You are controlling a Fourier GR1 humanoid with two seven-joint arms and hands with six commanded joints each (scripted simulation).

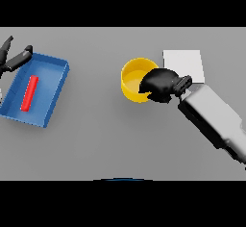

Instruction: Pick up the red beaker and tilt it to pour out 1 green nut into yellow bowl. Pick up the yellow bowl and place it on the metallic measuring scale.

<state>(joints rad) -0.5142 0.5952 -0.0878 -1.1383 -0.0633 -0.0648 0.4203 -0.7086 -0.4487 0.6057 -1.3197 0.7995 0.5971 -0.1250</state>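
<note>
While the right robot hand [161, 83] curls over the yellow bowl's [133, 77] rim at its 3 o'clock side, gripping it, the bowl sits on the grey worktop [105, 134]. White scale [185, 63] lies just beside, at 2 o'clock. Left robot hand [13, 57], fingers relaxed apart, hovers at the blue tray's [50, 81] 10 o'clock corner; tray holds a red beaker [29, 93] lying flat.

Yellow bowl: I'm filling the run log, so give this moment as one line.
right hand curled on yellow bowl rim | bowl on table, left of scale | left hand by blue tray
</note>
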